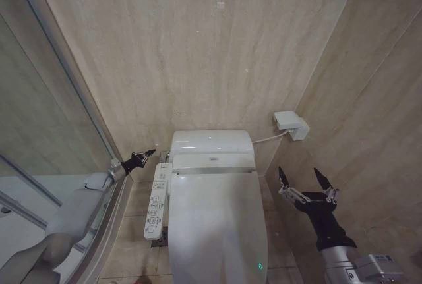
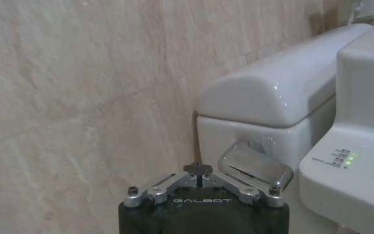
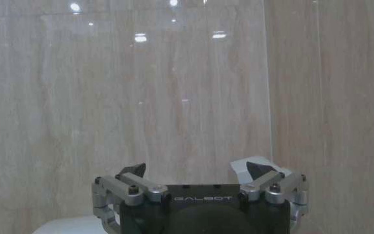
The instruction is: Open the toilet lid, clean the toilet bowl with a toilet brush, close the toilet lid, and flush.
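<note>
**A:** Where is the toilet lid?

**B:** In the head view the toilet lid (image 1: 214,221) lies flat and shut over the bowl, glossy white, filling the lower middle of the frame. A small green light glows near its lower right edge. Behind it, toward the centre of the frame, sits the white tank (image 1: 211,142) against the beige tiled wall (image 1: 198,47).

**A:** And the left gripper?

**B:** The left gripper (image 1: 146,155) is at the left of the tank, its dark fingers drawn together to a point. In the left wrist view the left gripper (image 2: 198,169) has its tips meeting just beside the chrome flush lever (image 2: 255,168) on the side of the tank (image 2: 271,97); whether they touch the lever I cannot tell.

**A:** What lies beside the seat?

**B:** The white button panel (image 1: 157,201) runs down the left side of the lid, below the left gripper. In the left wrist view its end (image 2: 346,170) shows green lights at the right of the frame.

**A:** The right arm?

**B:** The right gripper (image 1: 304,180) hangs at the lower right of the head view, beside the lid and apart from it, fingers spread wide with nothing between them. In the right wrist view the right gripper (image 3: 196,171) faces the tiled wall, its two black tips well apart. A white wall box (image 1: 291,124) sits above it, at the corner.
</note>
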